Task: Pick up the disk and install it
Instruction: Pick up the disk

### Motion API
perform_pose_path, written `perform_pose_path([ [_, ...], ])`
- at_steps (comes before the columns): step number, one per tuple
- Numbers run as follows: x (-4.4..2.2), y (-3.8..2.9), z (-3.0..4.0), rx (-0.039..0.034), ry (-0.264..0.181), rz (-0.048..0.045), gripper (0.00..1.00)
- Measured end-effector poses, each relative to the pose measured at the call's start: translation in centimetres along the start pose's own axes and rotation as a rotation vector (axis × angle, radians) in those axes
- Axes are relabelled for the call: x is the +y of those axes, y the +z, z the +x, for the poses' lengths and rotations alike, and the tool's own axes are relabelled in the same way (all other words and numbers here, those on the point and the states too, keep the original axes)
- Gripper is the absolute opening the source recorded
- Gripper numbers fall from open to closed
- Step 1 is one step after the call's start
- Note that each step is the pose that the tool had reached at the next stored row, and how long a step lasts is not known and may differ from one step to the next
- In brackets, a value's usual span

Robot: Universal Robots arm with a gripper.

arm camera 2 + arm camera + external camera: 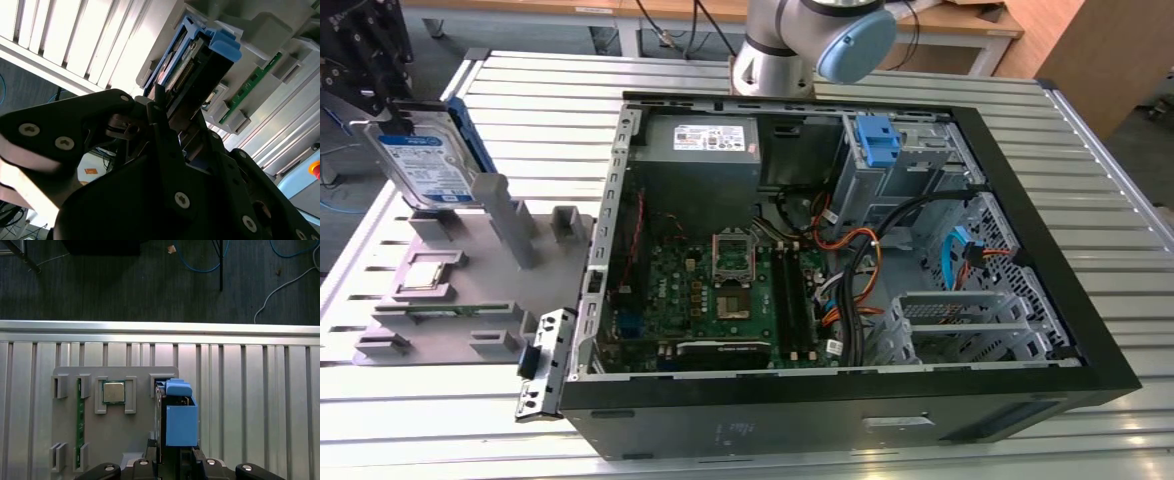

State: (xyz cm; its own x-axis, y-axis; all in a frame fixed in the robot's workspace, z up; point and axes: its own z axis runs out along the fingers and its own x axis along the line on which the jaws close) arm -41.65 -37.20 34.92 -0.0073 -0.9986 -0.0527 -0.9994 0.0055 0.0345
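At the wrist, your gripper (176,117) is clamped on the disk (179,422), pinching its flat faces so that it hangs edge-on. Just below sits the grey fixture plate (135,440), whose ribs and slots keep parts ready for grabbing; the CPU chip (114,392) and memory stick (78,415) rest there. Farther off, toward the exterior view's right, the open computer case (1067,300) lies on its side, bays facing up for access, well apart from the disk.

No print legible. White-and-blue label on disk (430,165) and white sticker on power supply (715,137) inside open computer case (761,435) carry lines of type too small to make out.
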Motion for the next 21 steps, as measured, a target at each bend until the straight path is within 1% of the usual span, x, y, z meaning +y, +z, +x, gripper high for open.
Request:
perform_pose_path([
  [3, 0.0, -0.05, 0.0, 0.0001, 0.0, -0.0001, 0.35],
  [5, 0.01, -0.22, -0.01, 0.0001, 0.0, -0.0003, 0.35],
  [7, 0.01, -0.46, -0.03, 0.0, 0.0, 0.0, 0.35],
  [10, 0.03, -1.01, -0.05, 0.0, 0.0, 0.0, 0.35],
  [16, 0.08, -2.46, -0.13, 0.0, 0.0, 0.0, 0.35],
  [21, 0.14, -3.95, -0.21, 0.0, 0.0, 0.0, 0.35],
])
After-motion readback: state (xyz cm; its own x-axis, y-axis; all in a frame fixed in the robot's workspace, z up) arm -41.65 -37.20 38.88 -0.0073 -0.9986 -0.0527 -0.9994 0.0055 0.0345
